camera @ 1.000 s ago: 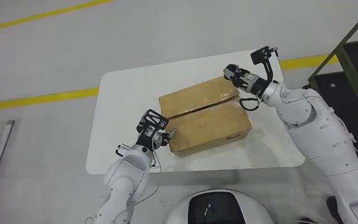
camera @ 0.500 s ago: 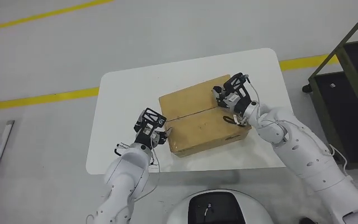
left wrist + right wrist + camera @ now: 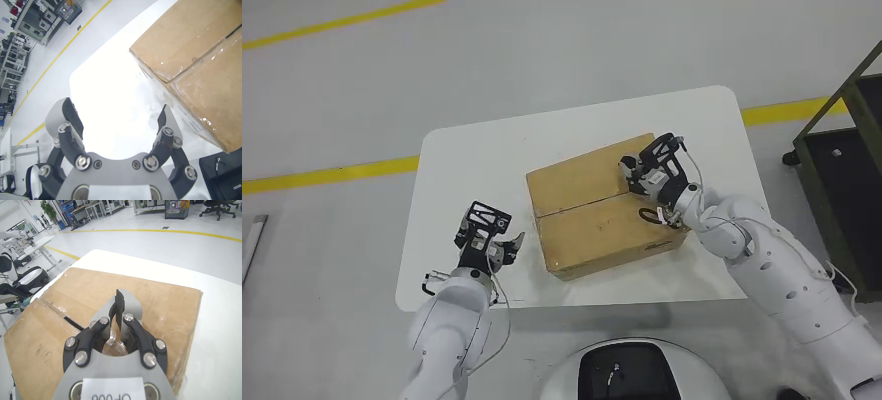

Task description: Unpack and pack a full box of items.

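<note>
Closed cardboard box [image 3: 604, 205] sits about mid-counter on the white counter [image 3: 462, 170], its 2 top flaps meeting at a taped seam. Robot's left hand [image 3: 489, 240]: fingers spread apart, empty, over bare counter just beside the box's near left corner, clear of it. Robot's right hand [image 3: 637, 172]: fingers pressed together on nothing, low over the box top by the seam's right end; contact cannot be told.
</note>
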`<state>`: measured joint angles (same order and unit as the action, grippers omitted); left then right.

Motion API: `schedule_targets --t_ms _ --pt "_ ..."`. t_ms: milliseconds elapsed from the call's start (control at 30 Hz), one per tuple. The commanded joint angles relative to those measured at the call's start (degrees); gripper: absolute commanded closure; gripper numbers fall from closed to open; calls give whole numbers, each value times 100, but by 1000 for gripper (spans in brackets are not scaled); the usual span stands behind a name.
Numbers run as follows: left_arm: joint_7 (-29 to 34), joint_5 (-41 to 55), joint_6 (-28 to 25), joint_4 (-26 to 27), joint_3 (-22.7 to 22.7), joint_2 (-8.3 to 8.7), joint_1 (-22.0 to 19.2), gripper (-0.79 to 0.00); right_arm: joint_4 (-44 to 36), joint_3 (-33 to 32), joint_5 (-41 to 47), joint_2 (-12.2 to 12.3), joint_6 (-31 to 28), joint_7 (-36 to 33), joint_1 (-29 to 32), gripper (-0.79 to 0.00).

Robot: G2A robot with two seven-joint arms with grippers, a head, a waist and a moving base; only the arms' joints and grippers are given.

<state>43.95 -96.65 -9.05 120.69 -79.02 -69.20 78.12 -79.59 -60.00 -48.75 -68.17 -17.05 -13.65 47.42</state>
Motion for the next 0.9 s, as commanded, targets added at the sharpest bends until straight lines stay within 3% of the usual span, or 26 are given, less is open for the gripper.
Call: schedule_targets --t_ms 0,300,700,867 --pt "-218 -36 138 -86 30 -8 151 -785 -7 -17 3 -5 -7 -13 4 0" --pt "-1228 -15 188 -687 296 -40 366 -785 7 -76 41 -28 -74 -135 19 0" --pt "-2036 -405 10 -1337 579 -71 17 -785 -32 -102 40 -67 -88 -208 69 0" --pt "-2219 -410 169 -1574 703 -114 -210 -785 -41 -107 53 -84 -96 -258 83 0"
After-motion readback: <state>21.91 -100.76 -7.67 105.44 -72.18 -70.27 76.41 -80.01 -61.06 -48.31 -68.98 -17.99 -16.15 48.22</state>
